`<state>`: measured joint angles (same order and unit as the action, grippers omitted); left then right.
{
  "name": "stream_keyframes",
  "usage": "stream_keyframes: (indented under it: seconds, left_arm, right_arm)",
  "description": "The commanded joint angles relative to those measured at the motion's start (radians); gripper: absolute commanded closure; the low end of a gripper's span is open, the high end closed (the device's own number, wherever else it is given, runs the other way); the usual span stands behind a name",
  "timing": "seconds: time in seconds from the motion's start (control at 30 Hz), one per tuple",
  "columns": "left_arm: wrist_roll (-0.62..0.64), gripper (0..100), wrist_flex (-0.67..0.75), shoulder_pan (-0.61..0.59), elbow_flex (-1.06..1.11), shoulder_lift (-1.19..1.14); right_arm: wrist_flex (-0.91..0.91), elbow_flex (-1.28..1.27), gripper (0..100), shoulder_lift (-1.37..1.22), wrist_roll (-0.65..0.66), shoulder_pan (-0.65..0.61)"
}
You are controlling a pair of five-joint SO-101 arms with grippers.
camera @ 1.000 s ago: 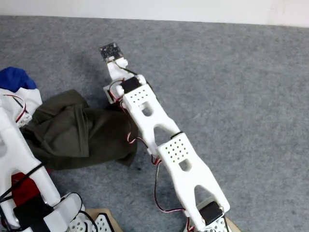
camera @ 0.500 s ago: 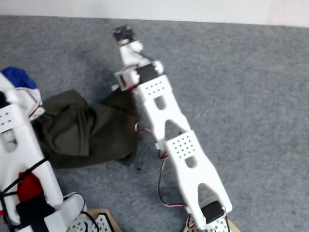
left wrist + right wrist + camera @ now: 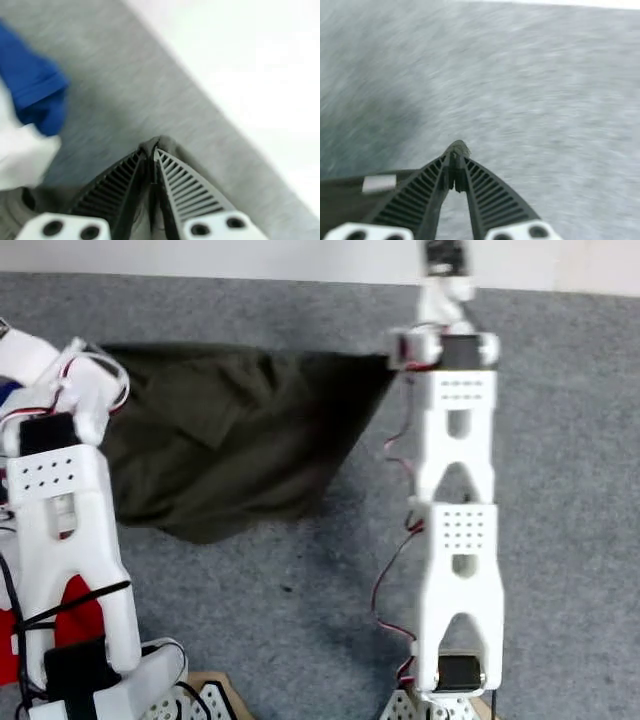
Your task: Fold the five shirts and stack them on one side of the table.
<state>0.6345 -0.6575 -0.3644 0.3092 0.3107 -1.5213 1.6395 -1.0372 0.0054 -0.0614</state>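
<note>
Both grippers are clamped down tight on the olive shirt [image 3: 230,440]. The left gripper [image 3: 151,160] has its jaws pinched together with a nub of fabric poking out at the tips, and the right gripper [image 3: 454,167] is doing the same at the opposite corner. The shirt is stretched between the two arms along the far side of the table [image 3: 560,490], top edge pretty taut, the rest sagging toward the near side with some wrinkles. For this spread-out step I'd keep both pinches firm and the corners level. I'd also lower them together so the body lays flat before any fold. Don't pull much wider, because that small bite of cloth looks like it could slip. Maybe drag it a bit away from the blue shirt [image 3: 30,95] and the red cloth [image 3: 78,605] on the left so nothing gets caught up. Compared to a second ago, it's a big change. The shirt was a crumpled heap at the left with the right arm angled across to it, and now that arm has swung out straight and the left one has gone up too, opening it wide.
</note>
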Motion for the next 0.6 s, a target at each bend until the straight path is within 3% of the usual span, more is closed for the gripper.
stream_keyframes:
  seconds: [0.0,0.17,0.37,0.57]
  left_arm:
    - [0.031,99,0.124,0.041,-0.016,0.028]
    - [0.031,99,0.212,0.113,-0.036,0.031]
    - [0.031,99,0.203,0.203,-0.194,0.031]
    - [0.029,99,0.0,0.266,-0.367,0.024]
  right_arm:
    - [0.018,0.119,99.3,0.136,-0.038,0.096]
    - [0.039,0.117,99.3,0.219,-0.048,0.156]
    - [0.041,0.117,99.3,0.344,-0.048,0.203]
    - [0.038,0.111,99.3,0.469,-0.048,0.274]
